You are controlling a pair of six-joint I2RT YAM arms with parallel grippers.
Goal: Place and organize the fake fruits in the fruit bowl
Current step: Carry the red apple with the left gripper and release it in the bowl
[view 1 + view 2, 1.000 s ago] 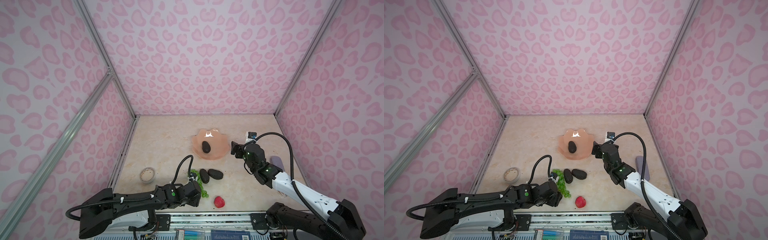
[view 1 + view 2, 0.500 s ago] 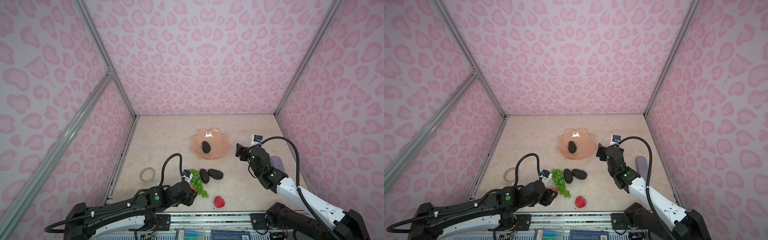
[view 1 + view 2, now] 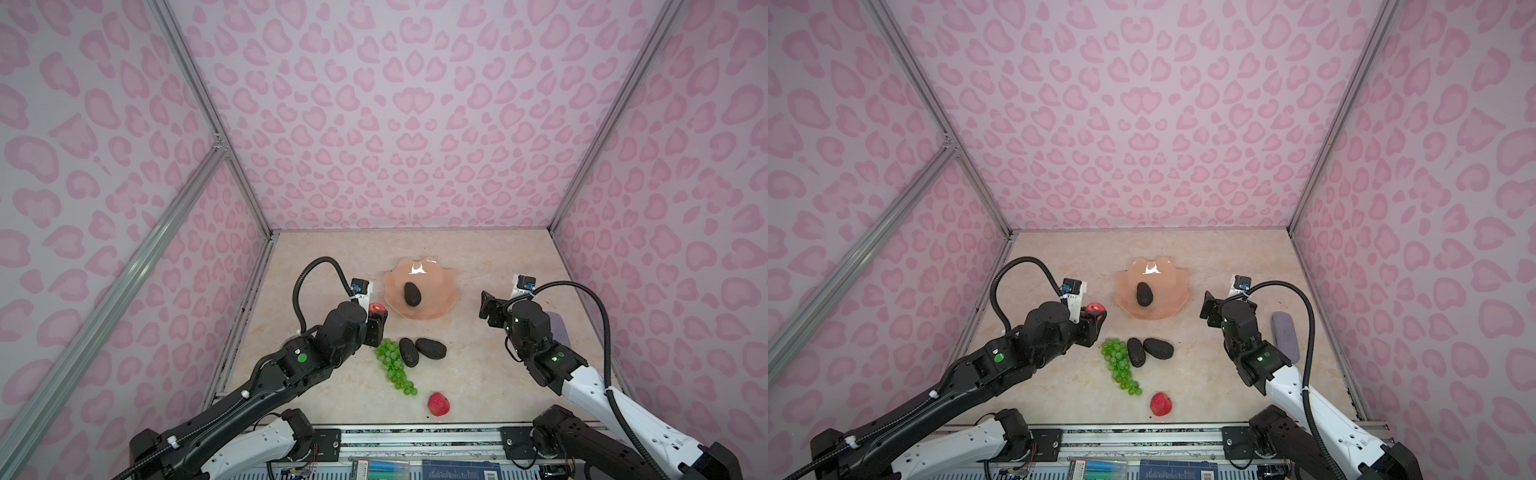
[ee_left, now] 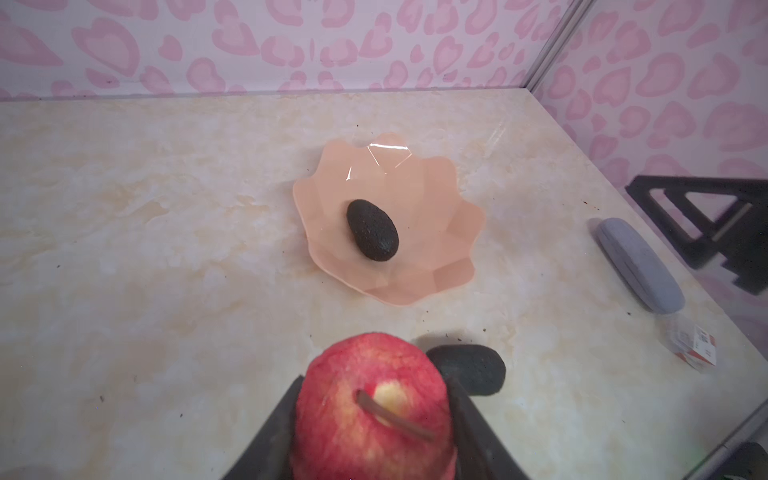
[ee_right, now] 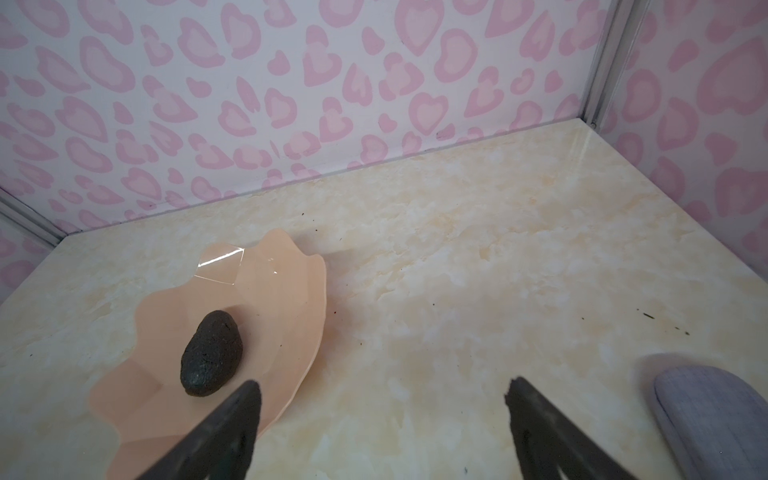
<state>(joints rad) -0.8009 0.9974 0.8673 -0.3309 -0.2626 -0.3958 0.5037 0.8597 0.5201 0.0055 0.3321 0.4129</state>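
Your left claw (image 3: pixel 377 316) is clamped tight on a red apple (image 4: pixel 374 409), stem end facing the wrist camera. It holds the apple above the tabletop (image 3: pixel 478 374), and in both top views the apple sits just left of the fruit bowl (image 3: pixel 438 291), beside its scalloped rim. One black avocado (image 3: pixel 412 294) lies near the middle of the bowl with bare dish around it. Nearer the front edge than your left claw, the grape bunch (image 3: pixel 392 365) lies on the tabletop just beside two more avocados, an upright one (image 3: pixel 409 352) and a sideways one (image 3: pixel 431 348), which touch each other. A second apple (image 3: pixel 439 404) rests well apart from them near the front rail. Your right claw (image 5: pixel 382 390) hovers to the right of the bowl with its jaws spread wide and nothing between them. A lavender oblong case (image 3: pixel 1285 336) lies on the tabletop just beyond that arm.
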